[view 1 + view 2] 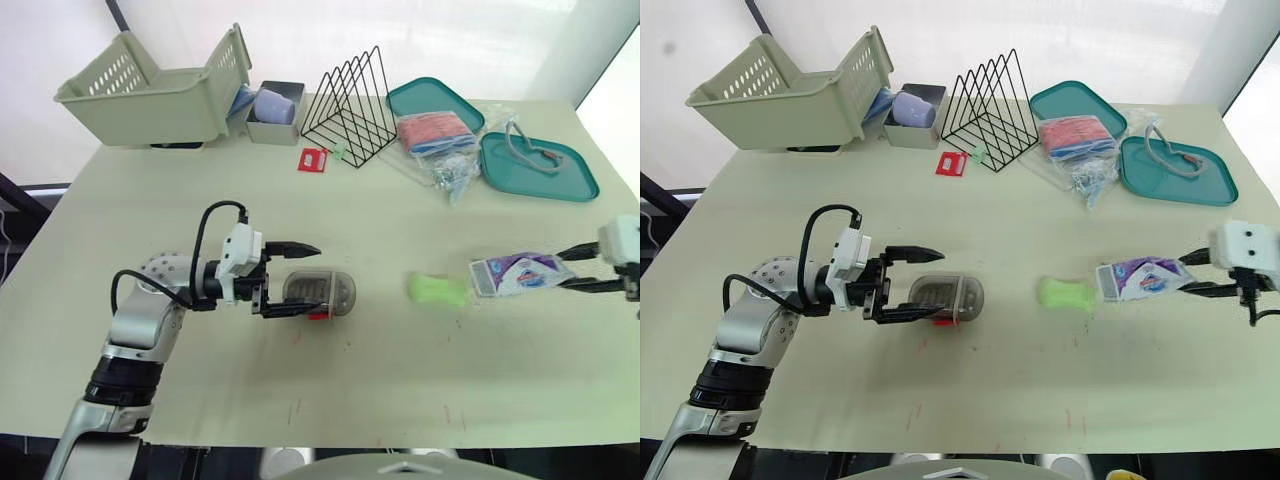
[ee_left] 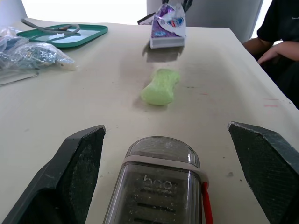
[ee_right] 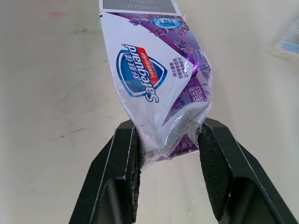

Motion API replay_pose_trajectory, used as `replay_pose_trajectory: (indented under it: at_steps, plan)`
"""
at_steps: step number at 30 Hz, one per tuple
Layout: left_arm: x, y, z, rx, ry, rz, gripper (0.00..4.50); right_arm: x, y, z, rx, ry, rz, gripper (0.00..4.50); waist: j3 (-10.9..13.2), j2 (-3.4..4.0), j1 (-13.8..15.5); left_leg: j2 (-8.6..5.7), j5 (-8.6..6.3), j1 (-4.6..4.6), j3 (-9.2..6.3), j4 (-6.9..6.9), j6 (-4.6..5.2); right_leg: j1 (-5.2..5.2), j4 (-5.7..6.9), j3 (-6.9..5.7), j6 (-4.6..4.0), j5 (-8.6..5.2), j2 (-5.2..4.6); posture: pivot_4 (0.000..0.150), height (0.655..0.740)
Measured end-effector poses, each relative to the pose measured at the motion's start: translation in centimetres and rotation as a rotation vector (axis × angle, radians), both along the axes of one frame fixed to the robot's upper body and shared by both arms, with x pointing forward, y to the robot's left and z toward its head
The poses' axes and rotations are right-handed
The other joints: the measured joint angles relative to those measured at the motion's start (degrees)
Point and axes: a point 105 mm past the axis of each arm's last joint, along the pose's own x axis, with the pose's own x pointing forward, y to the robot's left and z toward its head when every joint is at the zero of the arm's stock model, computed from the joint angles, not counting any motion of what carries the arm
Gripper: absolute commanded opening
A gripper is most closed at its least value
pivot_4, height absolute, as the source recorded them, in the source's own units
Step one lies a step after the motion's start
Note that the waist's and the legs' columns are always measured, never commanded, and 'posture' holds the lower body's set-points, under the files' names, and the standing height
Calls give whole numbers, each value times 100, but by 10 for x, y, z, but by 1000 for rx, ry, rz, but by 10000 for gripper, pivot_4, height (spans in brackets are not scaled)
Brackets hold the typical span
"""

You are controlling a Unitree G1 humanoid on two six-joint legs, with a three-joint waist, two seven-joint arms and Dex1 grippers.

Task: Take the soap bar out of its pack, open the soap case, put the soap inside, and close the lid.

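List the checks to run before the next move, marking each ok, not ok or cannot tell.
1. Soap bar out of the pack: ok, bare on the table.
2. Left gripper open, straddling the soap case: ok.
3. Soap case opened: not ok, looks closed.
4. Right gripper free for the soap bar: not ok, shut on the pack.
5. Pack empty: cannot tell.
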Motion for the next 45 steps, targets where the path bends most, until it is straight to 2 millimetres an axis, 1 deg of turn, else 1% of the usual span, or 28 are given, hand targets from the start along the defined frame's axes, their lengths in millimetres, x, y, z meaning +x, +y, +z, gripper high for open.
replay_pose_trajectory:
  at_steps: [1, 2, 4, 6, 8, 11, 14, 16, 23, 28, 31, 34, 35, 37, 41, 43, 45]
  plan:
    - [0, 1, -1, -1, 5, 2, 45000, 4, -6, 5, 72, -47, -63, 17461, -1, -2, 0, 0, 0, 0, -1, 0, 0, 1, 0, 0, 0, 0, 0, 1500, 7400]
    - [1, 1, -2, 0, 7, 3, 45000, 7, -11, 6, 104, -69, -101, 17461, -1, -2, 2, 0, 0, 0, -1, 0, 0, 1, -1, 0, 0, 0, 0, 1500, 7400]
    - [0, 2, -3, -1, 6, 0, 45000, 11, -24, 0, 198, -117, -218, 17461, -2, -4, 21, 0, 0, -2, -2, 0, 0, 3, -3, -2, 0, 0, -1, 1500, 7400]
    - [-1, 3, -4, -1, 8, 0, 45000, 12, -34, -12, 261, -128, -316, 17461, -2, -3, 21, -1, 0, -2, -2, 0, 0, 3, -3, -2, 1, 0, -1, 1500, 7400]
    - [-2, 4, -7, -1, 11, -2, 45000, 14, -43, -31, 374, -126, -481, 17461, -4, 0, 2, -1, 0, -2, -3, 0, -1, 2, -1, 0, 1, 0, -1, 1500, 7400]
    - [-1, 7, -10, -3, 14, 1, 45000, 20, -44, -42, 453, -160, -628, 17461, -14, 17, -23, -1, 0, 0, -3, -6, 0, 1, 1, 0, 0, 0, 2, 1500, 7400]
    - [0, 10, -13, -2, 13, 2, 45000, 26, -45, -45, 507, -218, -763, 17461, -19, 24, -12, -1, 0, -1, -4, -6, 0, 1, -1, 0, 1, 0, 2, 1500, 7400]
    - [0, 13, -16, -1, 16, 5, 45000, 27, -44, -52, 512, -226, -826, 17461, -19, 24, -2, -1, 0, -3, -4, -5, 0, 1, -2, 0, 1, 0, 1, 1500, 7400]
    - [0, 16, -20, 3, 8, 6, 45000, 31, -41, -64, 516, -228, -1001, 17461, -20, 26, 2, -2, 0, -5, -5, -5, 0, 0, -2, -1, 1, 0, 0, 1500, 7400]
    - [0, 16, -20, 3, 9, 8, 45000, 31, -38, -74, 494, -184, -1040, 17461, -20, 26, 0, -2, -1, -5, -5, -5, 1, 1, -2, 0, 1, 0, 0, 1500, 7400]
    - [-1, 16, -21, 3, 11, 13, 45000, 29, -37, -77, 490, -155, -1064, 26170, -20, 26, -3, -2, -1, -6, -5, -5, 1, 1, -2, 0, 1, 0, 0, 1500, 7400]
    - [-2, 12, -17, 3, 9, 16, 45000, 28, -35, -78, 490, -120, -1080, 40556, -20, 26, 2, -2, -1, -6, -6, -5, 1, 1, -2, -1, 1, 0, 0, 1500, 7400]
    - [-2, 11, -16, 2, 7, 17, 45000, 28, -34, -78, 490, -117, -1078, 44045, -20, 26, 3, -2, -1, -6, -7, -5, 1, 1, -2, -1, 1, 0, 0, 1500, 7400]
    - [-1, 9, -13, 2, 4, 19, 45000, 27, -34, -76, 482, -111, -1069, 44045, -20, 26, 1, -2, -1, -7, -6, -5, 2, 1, -2, 0, 1, 0, 0, 1500, 7400]
    - [2, 6, -7, 3, -6, 21, 45000, 27, -35, -62, 442, -136, -1017, 44045, -20, 26, -3, -2, -1, -6, -8, -5, 2, 1, -2, -1, 1, 0, 1, 1500, 7400]
    - [4, 6, -5, 5, -8, 24, 45000, 26, -35, -54, 410, -157, -970, 44045, -20, 26, -1, -3, -1, -7, -8, -5, 2, 1, -3, -1, 1, 0, 0, 1500, 7400]
    - [7, 3, -2, 14, -17, 16, 45000, 27, -33, -41, 394, -208, -903, 44045, -21, 26, -4, -3, -1, -6, -8, -5, 2, 1, -3, -1, 2, 0, 0, 1500, 7400]
